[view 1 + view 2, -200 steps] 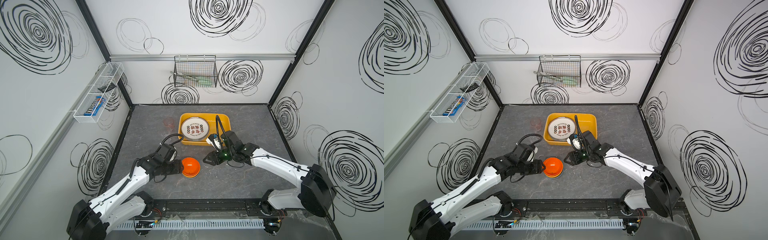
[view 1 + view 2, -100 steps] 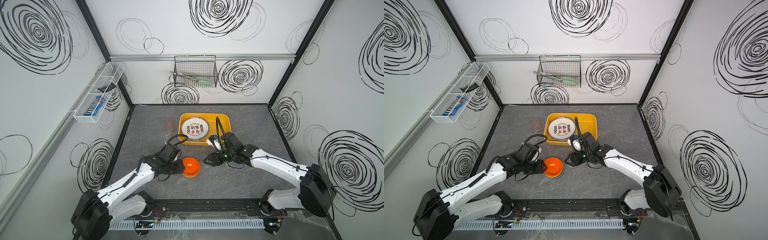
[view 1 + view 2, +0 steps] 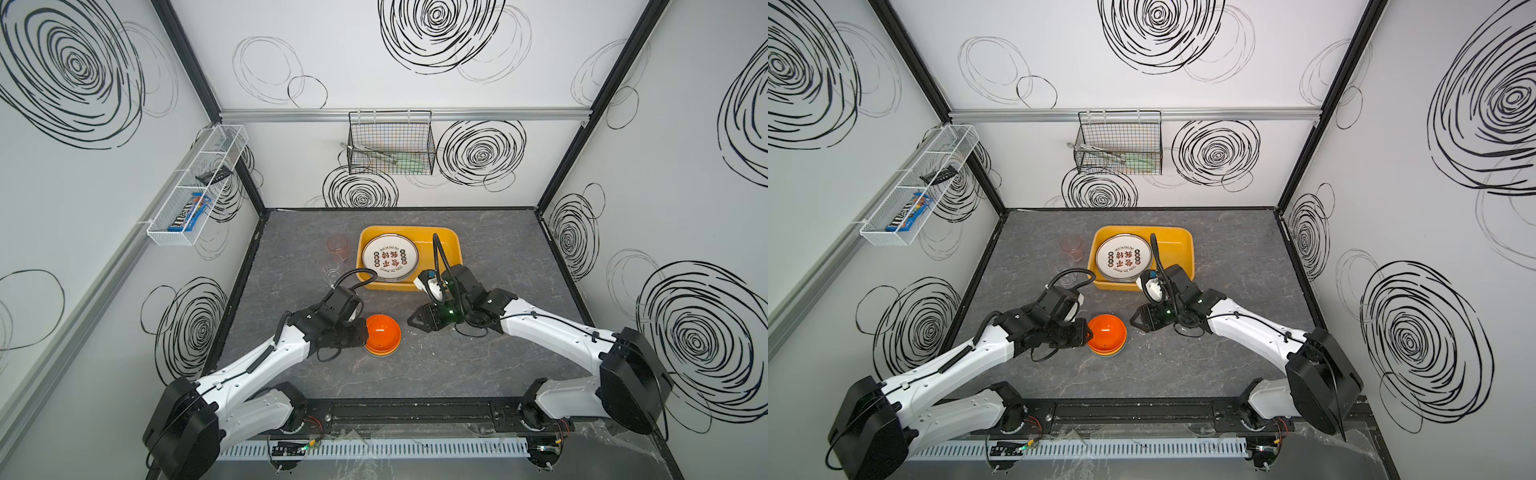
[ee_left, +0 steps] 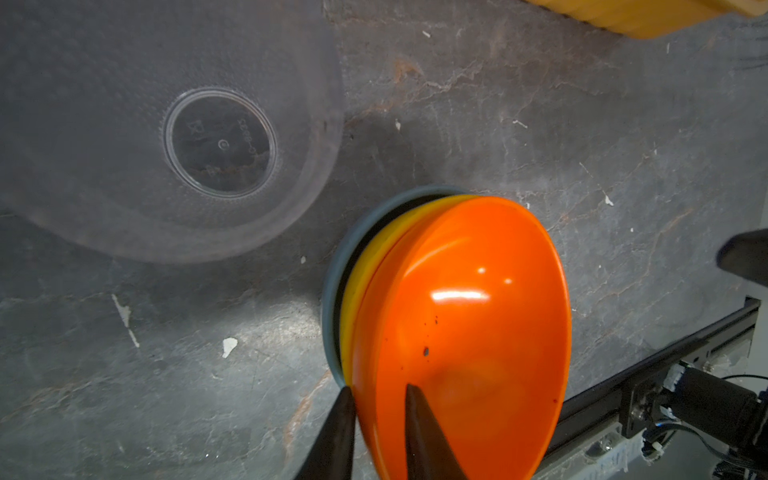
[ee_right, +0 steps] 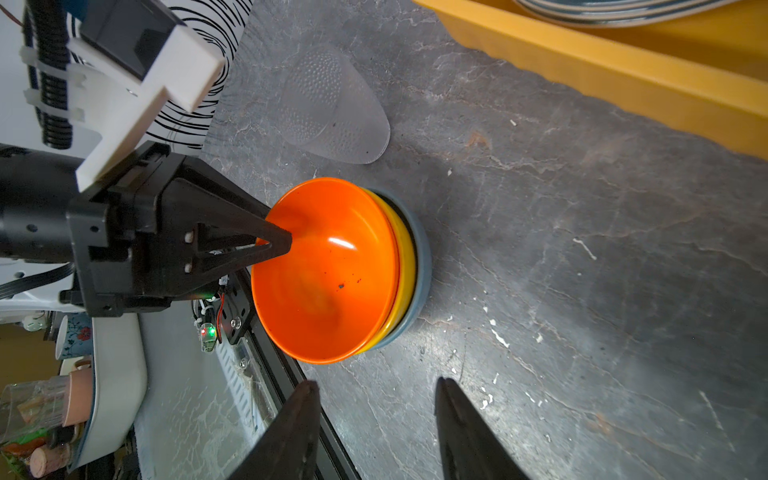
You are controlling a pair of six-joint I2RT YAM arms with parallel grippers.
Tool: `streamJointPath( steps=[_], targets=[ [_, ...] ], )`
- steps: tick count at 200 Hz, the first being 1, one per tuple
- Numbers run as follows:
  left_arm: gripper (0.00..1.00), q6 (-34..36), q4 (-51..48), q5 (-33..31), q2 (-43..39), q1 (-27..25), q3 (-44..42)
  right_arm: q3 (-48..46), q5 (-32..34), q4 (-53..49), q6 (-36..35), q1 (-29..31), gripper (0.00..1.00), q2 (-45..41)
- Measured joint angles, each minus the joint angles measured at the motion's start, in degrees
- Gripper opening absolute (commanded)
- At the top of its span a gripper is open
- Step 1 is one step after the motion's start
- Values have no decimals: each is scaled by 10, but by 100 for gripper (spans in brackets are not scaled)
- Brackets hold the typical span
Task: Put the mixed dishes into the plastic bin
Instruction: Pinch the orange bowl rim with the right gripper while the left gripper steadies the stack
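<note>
A stack of bowls (image 3: 384, 334) (image 3: 1108, 332), orange over yellow over blue, sits on the grey table in front of the yellow plastic bin (image 3: 453, 249) (image 3: 1183, 249). My left gripper (image 3: 365, 332) (image 4: 376, 390) is closing on the stack's left rim (image 4: 465, 316), one finger inside the orange bowl and one outside. My right gripper (image 3: 415, 322) (image 5: 376, 380) hovers open just right of the bowls (image 5: 328, 274), holding nothing. A white plate (image 3: 390, 259) with red-black characters lies in the bin. A pinkish cup (image 3: 337, 247) and a clear cup (image 3: 330, 266) (image 4: 220, 143) stand left of the bin.
A black wire basket (image 3: 390, 143) hangs on the back wall and a white mesh rack (image 3: 195, 187) on the left wall. The black front rail (image 3: 395, 411) borders the table's near edge. The bin's wall (image 5: 582, 70) lies close behind the bowls.
My left gripper has slid right onto the bowl rim and its jaws have narrowed around it. The right arm has barely moved.
</note>
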Motion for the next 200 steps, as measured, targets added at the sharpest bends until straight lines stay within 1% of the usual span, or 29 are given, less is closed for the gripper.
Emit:
streamJointPath(
  steps=[52, 110, 163, 200],
  targets=[
    [16, 1, 0, 0, 16, 0, 3, -1, 9, 0, 7, 0, 49, -5],
    [11, 6, -4, 1, 21, -1, 23, -4, 16, 1, 12, 0, 49, -7],
    [9, 12, -7, 1, 22, -1, 45, -4, 21, 0, 14, 0, 49, -7],
    [8, 16, -17, 0, 22, 0, 59, 2, 19, -2, 25, 0, 51, -8]
  ],
)
